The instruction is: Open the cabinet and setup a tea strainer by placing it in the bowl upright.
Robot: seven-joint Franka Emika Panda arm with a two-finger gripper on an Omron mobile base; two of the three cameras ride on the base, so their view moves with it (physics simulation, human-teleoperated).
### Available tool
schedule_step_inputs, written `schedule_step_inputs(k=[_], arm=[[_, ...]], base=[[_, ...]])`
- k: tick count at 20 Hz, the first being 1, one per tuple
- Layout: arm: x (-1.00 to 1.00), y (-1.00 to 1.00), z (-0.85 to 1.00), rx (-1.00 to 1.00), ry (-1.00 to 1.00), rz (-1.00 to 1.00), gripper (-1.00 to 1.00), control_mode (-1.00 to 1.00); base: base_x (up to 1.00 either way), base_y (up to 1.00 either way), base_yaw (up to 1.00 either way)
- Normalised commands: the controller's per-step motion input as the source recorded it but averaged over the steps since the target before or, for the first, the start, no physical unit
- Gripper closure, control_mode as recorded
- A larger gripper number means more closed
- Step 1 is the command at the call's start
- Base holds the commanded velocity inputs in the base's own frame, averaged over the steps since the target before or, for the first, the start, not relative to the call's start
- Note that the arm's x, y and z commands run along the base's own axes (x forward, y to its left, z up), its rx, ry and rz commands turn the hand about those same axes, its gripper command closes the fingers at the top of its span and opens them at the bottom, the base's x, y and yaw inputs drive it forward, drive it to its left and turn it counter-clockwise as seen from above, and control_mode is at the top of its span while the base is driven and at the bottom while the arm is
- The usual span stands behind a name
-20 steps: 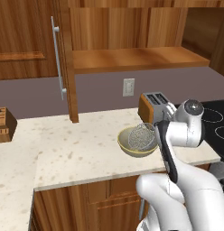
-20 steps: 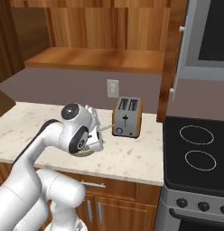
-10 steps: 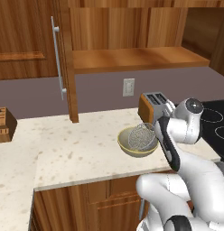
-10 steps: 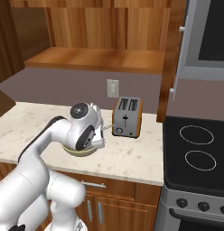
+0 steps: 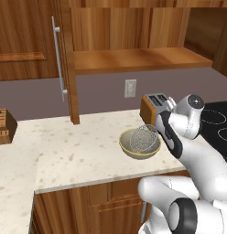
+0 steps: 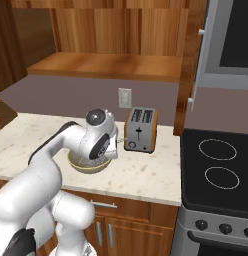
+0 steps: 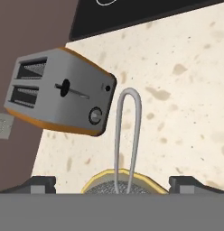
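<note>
Rising slightly since the earlier frame, the arm is pulling back while the tea strainer (image 5: 143,138) is sitting in the bowl (image 5: 133,151) on the counter (image 5: 74,146), its wire handle (image 7: 127,135) pointing toward the toaster (image 7: 59,97). The gripper (image 7: 112,182) is hanging directly above the strainer's handle, fingers spread wide, holding nothing. The cabinet (image 5: 64,64) door is standing open.

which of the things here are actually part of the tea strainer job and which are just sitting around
Part of the job:
- cabinet, door open
- tea strainer, sitting in the bowl
- bowl on the counter
- gripper, open, above the strainer's wire handle

Just lying about:
- toaster
- stove
- wall outlet
- wooden block at the counter's far left
</note>
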Motion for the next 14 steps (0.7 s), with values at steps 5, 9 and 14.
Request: schedule_step_inputs(k=[5,9,14], arm=[[0.0,0.0,-0.12,0.0,0.0,0.0,-1.0,-1.0],[0.05,-0.01,-0.18,0.0,0.02,0.0,-1.0,-1.0],[0.13,0.0,-0.13,0.0,0.02,0.0,-1.0,-1.0]], base=[[0.0,0.0,0.0],[0.0,0.0,0.0],[0.0,0.0,0.0]])
